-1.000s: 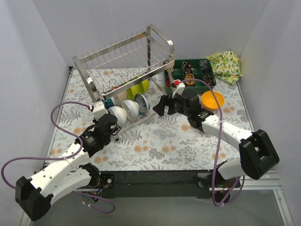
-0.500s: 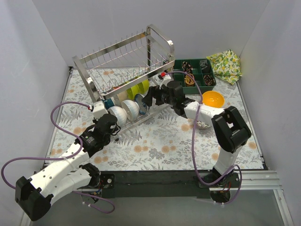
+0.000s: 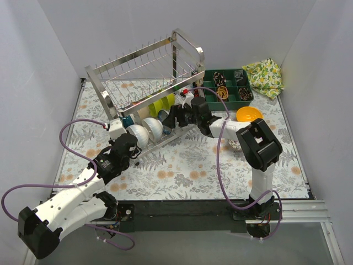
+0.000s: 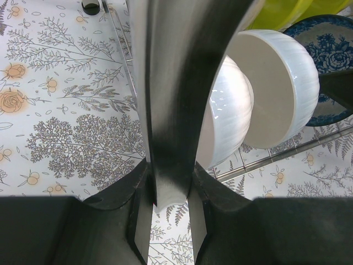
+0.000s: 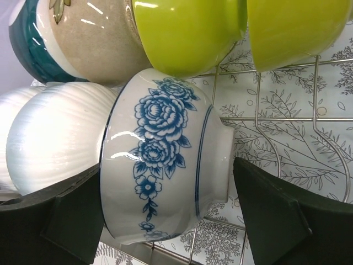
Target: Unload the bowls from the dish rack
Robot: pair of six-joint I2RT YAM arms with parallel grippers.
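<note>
Subject: blue-and-white bowl, on edge in the lower tier of the dish rack, beside a white bowl | Handling: we judge it glazed, slick, rigid, breakable; take it rim-to-foot | right gripper: wide, straddling it, not yet clamped | left gripper: narrow, pinching what we take for a rack bar

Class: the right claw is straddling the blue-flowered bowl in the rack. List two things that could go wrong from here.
1. The blue-flowered bowl is crowded by a white bowl and lime green bowls; pulling it out could knock them.
2. The right claw stands open around its glossy, rounded wall, so the bowl might slip on closing.
</note>
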